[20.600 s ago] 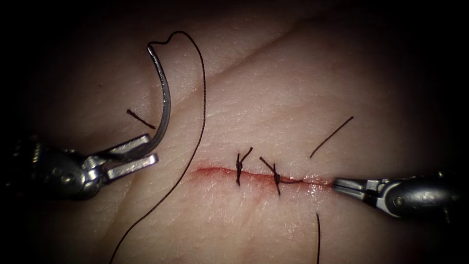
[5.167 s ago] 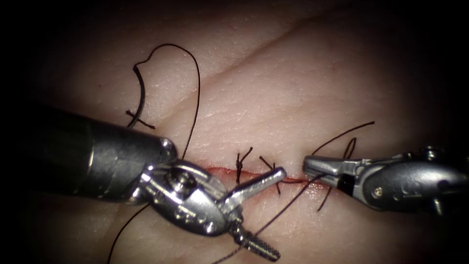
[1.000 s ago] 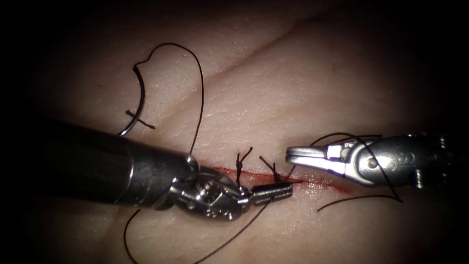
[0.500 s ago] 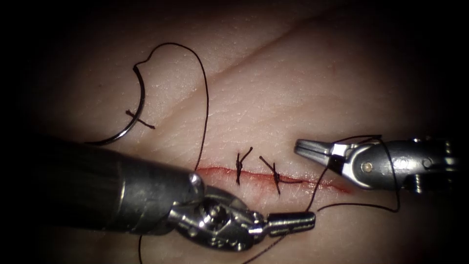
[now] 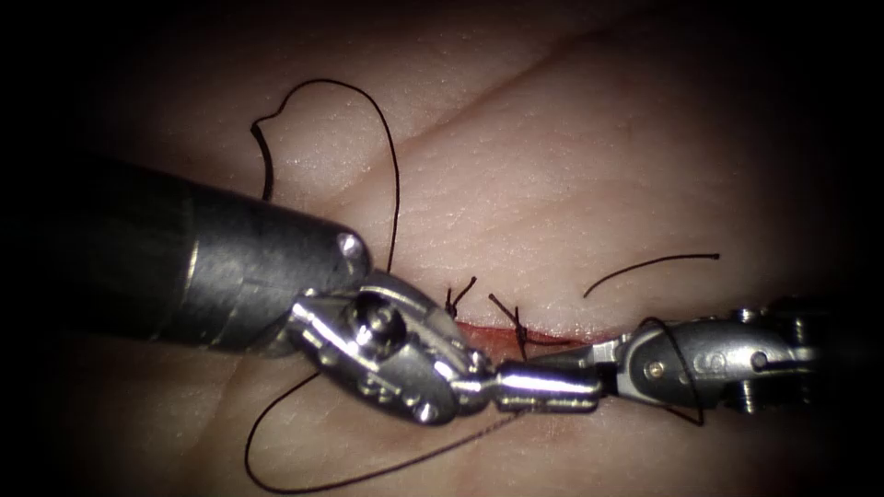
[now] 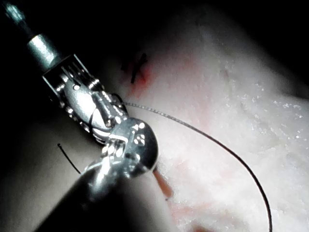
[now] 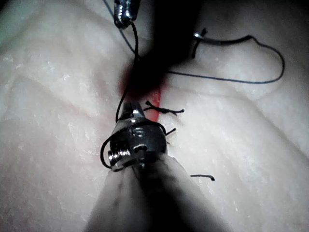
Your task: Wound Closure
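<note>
Meeting tip to tip over the cut (image 5: 552,339), left tool (image 5: 548,387) clamping thread (image 5: 368,474) (jaws closed), right tool's (image 5: 603,354) grip unclear, needle (image 5: 265,170) lying free

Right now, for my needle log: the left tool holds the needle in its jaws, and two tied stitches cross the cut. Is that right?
Not quite. The needle lies free on the tissue, left of the cut; the left tool is shut on the thread, as the endoscope view shows. Two tied stitches do cross the cut.

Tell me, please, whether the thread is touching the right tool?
Touching. The endoscope view shows the thread looped around the right tool behind its jaws, and the right wrist view shows the same loop lying on the metal.
</note>
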